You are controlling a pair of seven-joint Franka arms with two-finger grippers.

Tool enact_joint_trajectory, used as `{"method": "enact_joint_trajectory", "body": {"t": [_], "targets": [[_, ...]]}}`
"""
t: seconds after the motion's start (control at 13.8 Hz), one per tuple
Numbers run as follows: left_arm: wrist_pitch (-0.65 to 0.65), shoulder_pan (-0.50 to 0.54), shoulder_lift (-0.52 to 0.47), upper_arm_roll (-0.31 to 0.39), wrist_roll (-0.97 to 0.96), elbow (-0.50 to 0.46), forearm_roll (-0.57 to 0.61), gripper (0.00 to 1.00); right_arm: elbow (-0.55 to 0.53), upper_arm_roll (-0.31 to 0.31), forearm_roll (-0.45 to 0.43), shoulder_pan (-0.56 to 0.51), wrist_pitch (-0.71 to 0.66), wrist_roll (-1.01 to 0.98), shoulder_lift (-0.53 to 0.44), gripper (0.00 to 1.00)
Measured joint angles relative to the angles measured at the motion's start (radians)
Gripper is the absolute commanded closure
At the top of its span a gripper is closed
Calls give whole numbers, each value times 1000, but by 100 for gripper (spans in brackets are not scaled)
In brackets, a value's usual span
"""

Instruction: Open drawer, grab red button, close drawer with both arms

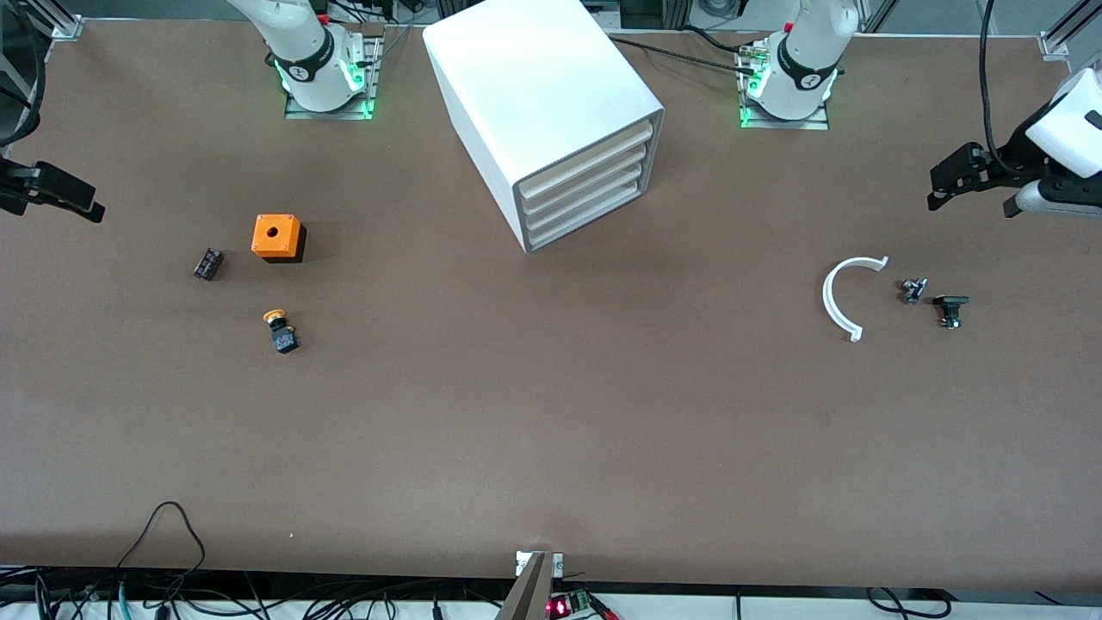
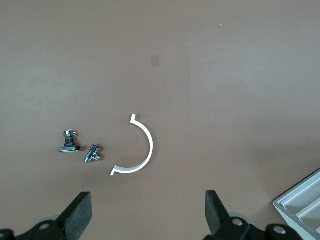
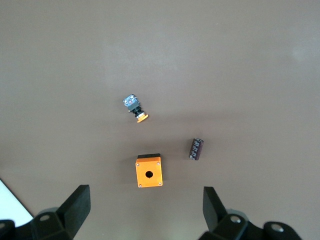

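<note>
Front view: we are hovering both hands, left hand (image 1: 968, 185) and right hand (image 1: 60, 202), fingers apart, at the surface's ends; cabinet (image 1: 551, 120) drawers (image 1: 585, 194) closed, red button unseen. We should hook one drawer squarely.

The white cabinet (image 1: 551, 112) stands mid-table between the arms' bases. Its four white tray drawers (image 1: 585, 196) are all shut. No red-capped button shows.
</note>
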Motion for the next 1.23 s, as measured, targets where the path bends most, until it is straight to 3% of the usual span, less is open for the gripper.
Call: {"method": "enact_joint_trajectory", "body": {"t": [1.23], "targets": [[-1, 13, 69, 3, -1, 31, 0, 0, -7, 1, 0, 2, -2, 0, 2, 0]]}}
